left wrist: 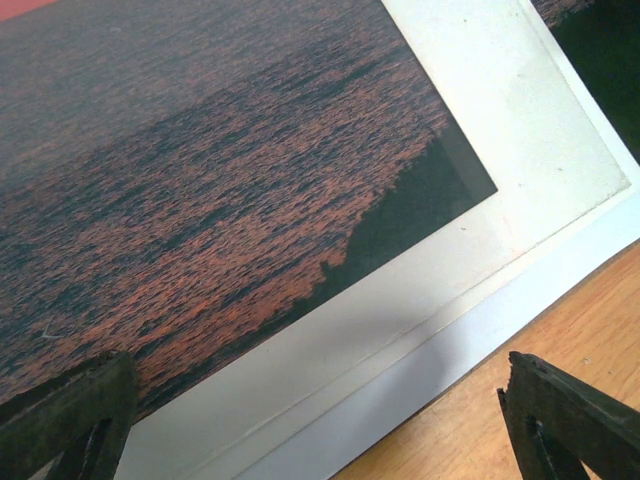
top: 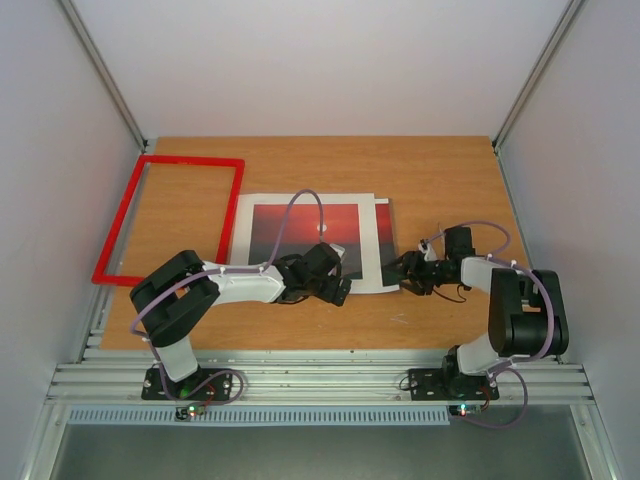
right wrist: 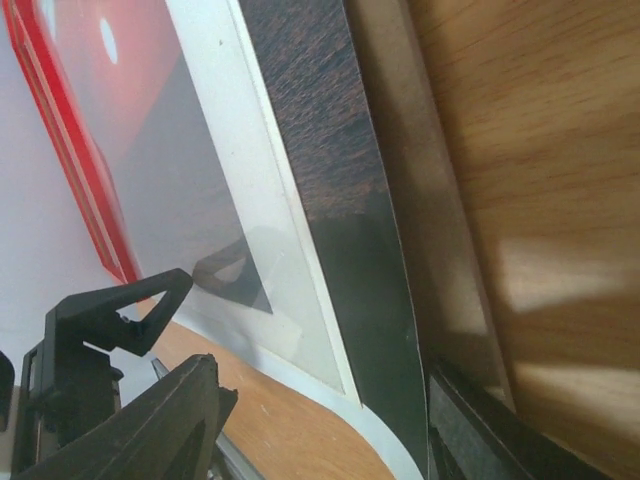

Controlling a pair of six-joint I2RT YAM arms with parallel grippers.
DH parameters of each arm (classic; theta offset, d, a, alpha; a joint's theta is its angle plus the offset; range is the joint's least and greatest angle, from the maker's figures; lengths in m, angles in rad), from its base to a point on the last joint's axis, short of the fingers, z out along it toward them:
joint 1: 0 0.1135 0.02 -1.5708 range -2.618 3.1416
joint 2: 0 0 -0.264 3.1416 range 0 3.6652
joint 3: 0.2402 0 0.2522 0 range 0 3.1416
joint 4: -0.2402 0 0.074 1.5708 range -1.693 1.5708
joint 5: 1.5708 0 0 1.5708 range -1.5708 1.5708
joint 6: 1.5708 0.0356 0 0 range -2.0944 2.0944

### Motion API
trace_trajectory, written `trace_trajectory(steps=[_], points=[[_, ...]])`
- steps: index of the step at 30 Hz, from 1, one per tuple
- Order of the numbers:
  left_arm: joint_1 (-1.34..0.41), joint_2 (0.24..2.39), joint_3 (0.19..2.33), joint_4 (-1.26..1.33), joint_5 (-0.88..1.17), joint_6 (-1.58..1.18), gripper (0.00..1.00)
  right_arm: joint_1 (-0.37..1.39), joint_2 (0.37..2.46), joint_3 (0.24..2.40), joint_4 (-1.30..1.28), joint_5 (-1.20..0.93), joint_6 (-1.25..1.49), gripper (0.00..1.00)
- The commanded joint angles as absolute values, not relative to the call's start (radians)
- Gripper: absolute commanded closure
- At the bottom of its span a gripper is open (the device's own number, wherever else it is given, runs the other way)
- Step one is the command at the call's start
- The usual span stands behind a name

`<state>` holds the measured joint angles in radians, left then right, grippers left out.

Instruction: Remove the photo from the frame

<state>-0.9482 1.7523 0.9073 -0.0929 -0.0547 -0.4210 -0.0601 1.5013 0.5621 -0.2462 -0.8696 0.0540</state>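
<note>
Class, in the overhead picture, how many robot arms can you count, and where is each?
2. The left arm is bolted near-left and reaches the near edge of the photo; the right arm is bolted near-right and reaches its right side. None appears hidden.

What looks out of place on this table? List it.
The frame lies empty and skewed at the left edge of the table, its left side seemingly overhanging. The photo rests on loose white sheets fanned unevenly beneath it.

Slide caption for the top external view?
Red frame lies empty far left; photo mid-table, left gripper over its near edge, right gripper at its right side.
</note>
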Motion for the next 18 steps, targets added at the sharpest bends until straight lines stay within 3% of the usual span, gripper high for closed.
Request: trace_trajectory(steps=[1, 18], points=[[-0.945, 1.731, 0.887, -0.08, -0.028, -0.443, 0.01, -0.072, 1.537, 0.546, -0.166, -0.893, 0.083, 0.45], [-0.945, 1.715, 0.873, -0.059, -0.01, -0.445, 0.01, -0.072, 1.669, 0.568, 0.03, -0.885, 0.165, 0.62]])
